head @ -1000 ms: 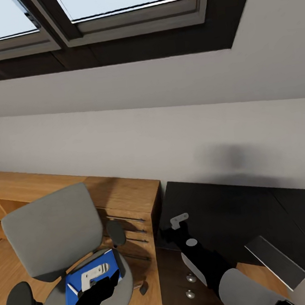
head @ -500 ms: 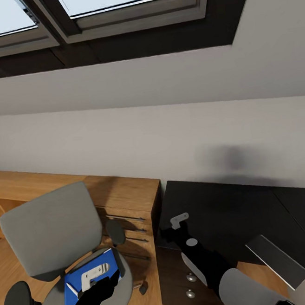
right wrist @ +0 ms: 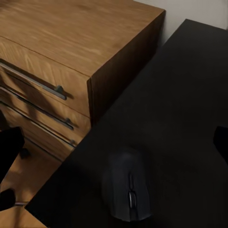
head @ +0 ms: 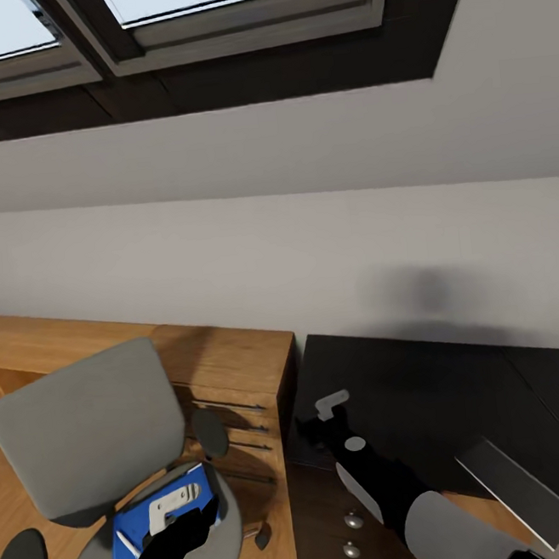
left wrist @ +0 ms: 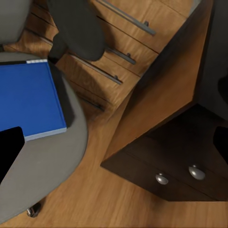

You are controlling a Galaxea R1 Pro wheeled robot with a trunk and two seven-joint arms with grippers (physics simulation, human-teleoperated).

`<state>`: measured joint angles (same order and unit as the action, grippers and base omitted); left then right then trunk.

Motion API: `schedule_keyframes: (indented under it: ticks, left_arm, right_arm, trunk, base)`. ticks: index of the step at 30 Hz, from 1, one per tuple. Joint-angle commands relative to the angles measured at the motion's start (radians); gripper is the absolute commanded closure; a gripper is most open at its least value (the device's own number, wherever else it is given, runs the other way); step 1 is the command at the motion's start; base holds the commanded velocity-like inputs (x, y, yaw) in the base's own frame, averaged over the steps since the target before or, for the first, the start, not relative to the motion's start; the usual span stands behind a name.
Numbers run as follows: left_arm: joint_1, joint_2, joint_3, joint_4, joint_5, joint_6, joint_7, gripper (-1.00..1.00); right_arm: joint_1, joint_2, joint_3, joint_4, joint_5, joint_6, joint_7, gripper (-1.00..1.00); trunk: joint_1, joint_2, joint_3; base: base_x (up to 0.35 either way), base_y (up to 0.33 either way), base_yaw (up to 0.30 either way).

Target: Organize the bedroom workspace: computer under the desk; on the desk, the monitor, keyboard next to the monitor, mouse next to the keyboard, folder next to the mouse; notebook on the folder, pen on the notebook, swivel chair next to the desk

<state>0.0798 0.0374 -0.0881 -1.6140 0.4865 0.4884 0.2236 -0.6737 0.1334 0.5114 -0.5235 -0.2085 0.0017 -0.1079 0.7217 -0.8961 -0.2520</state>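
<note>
Pincer states first: I could not tell whether the left pincer (head: 175, 505) above the seat was spread or pressed together, nor the right pincer (head: 330, 404) over the tabletop (head: 426, 385).

Largest was the black tabletop, beside the wooden drawer unit (head: 229, 378). Next was the swivel chair (head: 89, 434), standing near both. On its seat lay the blue folder (left wrist: 26, 99), with the thin pen (head: 127, 544) upon it. Smallest, the mouse (right wrist: 127, 190) rested near the tabletop's corner.

A risk, I judged: lifting the folder could roll the pen off, or push the chair away on its castors.
</note>
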Motion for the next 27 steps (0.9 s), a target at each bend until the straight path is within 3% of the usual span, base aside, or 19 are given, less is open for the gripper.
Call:
schedule_keyframes:
  ticks: [1, 6, 13, 23, 27]
  left_arm:
    - [-0.001, 0.001, -0.001, -0.002, 0.011, 0.003, 0.010, -1.00]
    - [-0.001, 0.001, -0.001, -0.001, 0.011, 0.004, 0.010, -1.00]
    - [0.000, 0.001, -0.002, -0.001, 0.010, 0.004, 0.010, -1.00]
    - [0.000, 0.001, -0.002, -0.001, 0.011, 0.003, 0.010, -1.00]
    - [0.000, 0.001, -0.002, -0.001, 0.011, 0.002, 0.010, -1.00]
  right_arm:
    - [-0.001, -0.001, 0.008, 0.000, -0.011, 0.001, -0.008, -1.00]
    - [-0.001, -0.002, 0.003, 0.011, -0.012, 0.013, -0.006, -1.00]
    - [-0.003, 0.000, -0.015, 0.099, -0.020, 0.099, -0.002, -1.00]
    - [-0.006, 0.000, -0.018, 0.136, -0.025, 0.109, 0.011, -1.00]
    - [-0.006, -0.002, -0.020, 0.136, -0.024, 0.099, 0.074, -1.00]
  trunk:
    - [0.001, -0.001, -0.001]
    - [0.001, -0.001, -0.001]
    - [0.001, -0.001, -0.001]
    - [0.001, -0.001, -0.001]
    - [0.001, -0.001, -0.001]
  base:
    - [0.105, 0.000, 0.000]
    - [0.033, 0.000, 0.000]
    - [0.004, 0.000, 0.000]
    - [0.000, 0.000, 0.000]
    - [0.000, 0.000, 0.000]
